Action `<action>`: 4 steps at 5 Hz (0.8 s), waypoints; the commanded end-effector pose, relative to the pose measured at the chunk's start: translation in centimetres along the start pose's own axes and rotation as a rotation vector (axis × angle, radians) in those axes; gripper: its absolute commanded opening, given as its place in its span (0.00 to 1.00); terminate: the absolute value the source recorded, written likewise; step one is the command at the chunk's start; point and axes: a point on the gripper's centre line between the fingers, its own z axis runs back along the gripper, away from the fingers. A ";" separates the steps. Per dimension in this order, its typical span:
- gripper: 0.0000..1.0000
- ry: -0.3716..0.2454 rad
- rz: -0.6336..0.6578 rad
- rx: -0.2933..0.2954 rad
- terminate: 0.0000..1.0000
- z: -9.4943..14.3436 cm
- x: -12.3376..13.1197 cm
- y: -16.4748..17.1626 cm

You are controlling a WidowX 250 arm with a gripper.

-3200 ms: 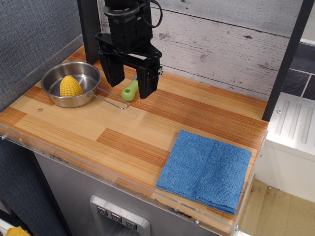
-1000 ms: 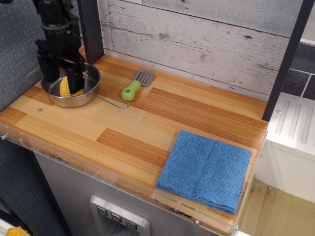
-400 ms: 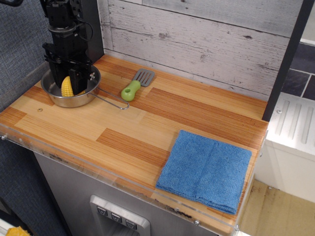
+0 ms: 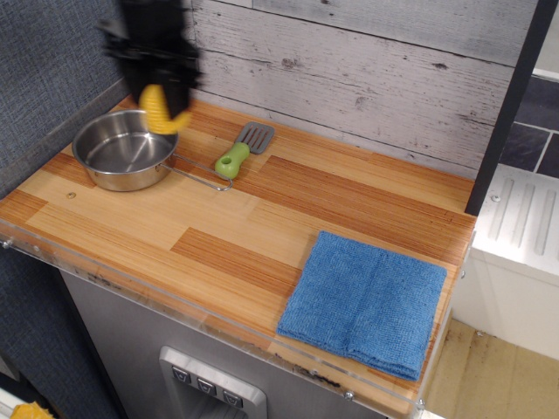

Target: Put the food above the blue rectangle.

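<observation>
Weathered grey planks are backing the wooden counter (image 4: pixel 262 227) where I am working. My gripper (image 4: pixel 159 92), blurred at about 10 o'clock in the view, is clenching the yellow corn (image 4: pixel 160 110) between its fingers, and the cob is hanging in the air, clear of the counter. It is sitting just above the far right rim of the steel pan (image 4: pixel 122 150), which is standing at 9 o'clock with its bowl showing bare metal and its wire handle reaching toward 3 o'clock. Just past that handle, toward 12 o'clock from the counter's middle, the green-handled spatula (image 4: pixel 240 150) is lying flat, its grey blade pointing at the plank wall. Well apart from all this, down at 4 o'clock, the blue towel (image 4: pixel 365 299) is lying folded near the counter's front right corner, its centre crease running front to back, with nothing resting on it.
</observation>
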 end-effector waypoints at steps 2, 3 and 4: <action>0.00 -0.080 -0.218 -0.037 0.00 -0.9 6.3 -14.2; 0.00 -0.063 -0.267 -0.024 0.00 -2.2 6.7 -18.7; 0.00 -0.041 -0.286 -0.013 0.00 -3.6 6.6 -19.5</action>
